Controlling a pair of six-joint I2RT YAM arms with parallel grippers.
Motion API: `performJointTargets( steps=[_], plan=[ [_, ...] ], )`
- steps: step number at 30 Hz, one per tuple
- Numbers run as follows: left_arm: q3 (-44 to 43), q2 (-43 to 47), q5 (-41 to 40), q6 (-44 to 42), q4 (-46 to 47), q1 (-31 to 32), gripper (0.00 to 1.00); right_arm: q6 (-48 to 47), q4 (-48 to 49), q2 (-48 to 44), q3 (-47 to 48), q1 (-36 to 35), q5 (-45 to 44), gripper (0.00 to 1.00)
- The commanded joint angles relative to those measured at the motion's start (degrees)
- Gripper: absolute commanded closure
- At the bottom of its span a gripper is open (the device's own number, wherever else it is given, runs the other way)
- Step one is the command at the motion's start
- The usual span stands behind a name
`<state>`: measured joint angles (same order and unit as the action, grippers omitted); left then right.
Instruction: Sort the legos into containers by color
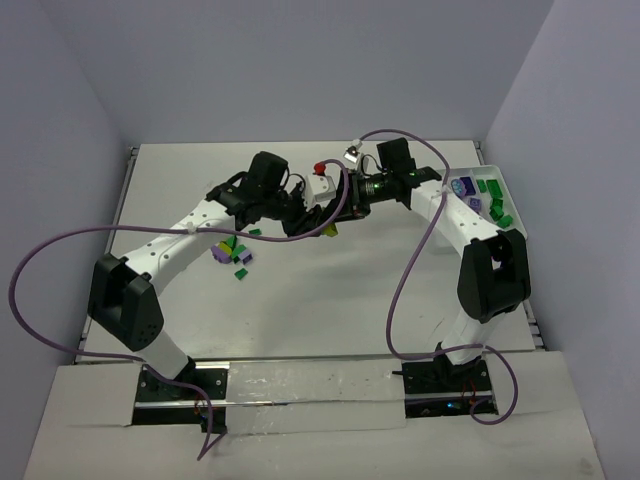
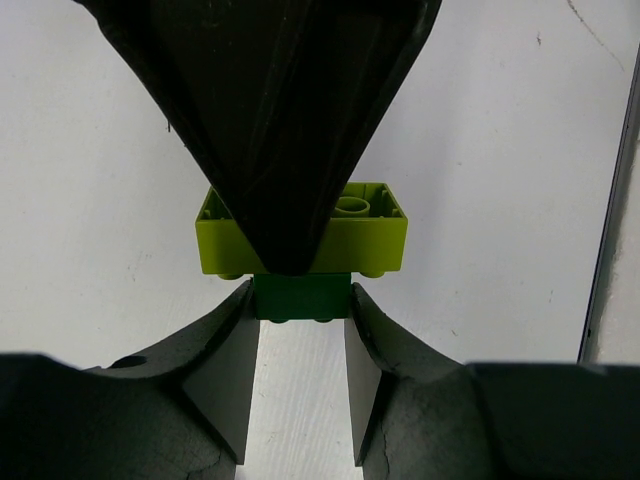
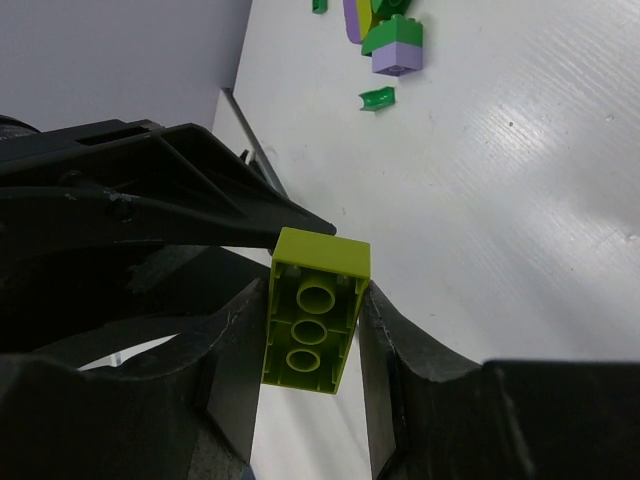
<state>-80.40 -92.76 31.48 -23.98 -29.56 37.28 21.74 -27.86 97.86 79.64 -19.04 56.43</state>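
My left gripper (image 2: 300, 300) is shut on a small dark green lego (image 2: 300, 297), which is stuck to a larger yellow-green lego (image 2: 375, 235). The right gripper (image 3: 312, 295) is shut on that yellow-green lego (image 3: 315, 310), hollow underside showing, one finger against each long side. One of its dark fingers (image 2: 280, 120) covers part of the brick in the left wrist view. Both grippers meet above mid-table (image 1: 318, 218). A loose pile of legos (image 1: 232, 255) lies under the left arm. A white container (image 1: 492, 182) at the far right holds purple and green legos.
A green-on-lavender stack (image 3: 395, 45) and a small green piece (image 3: 377, 98) lie on the table beyond the right gripper. Purple cables loop over both arms. Walls close the table on the left, back and right.
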Motion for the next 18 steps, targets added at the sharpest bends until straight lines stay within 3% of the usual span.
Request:
performJointTargets(
  steps=[1, 18],
  plan=[
    [-0.92, 1.71, 1.90, 1.44, 3.65, 0.08, 0.68, 1.32, 4.86, -0.28, -0.50, -0.55, 6.70, 1.00],
    [-1.80, 1.24, 2.33, 3.35, 5.06, 0.14, 0.57, 3.84, 7.64, -0.33, -1.71, -0.55, 8.96, 1.00]
  ],
)
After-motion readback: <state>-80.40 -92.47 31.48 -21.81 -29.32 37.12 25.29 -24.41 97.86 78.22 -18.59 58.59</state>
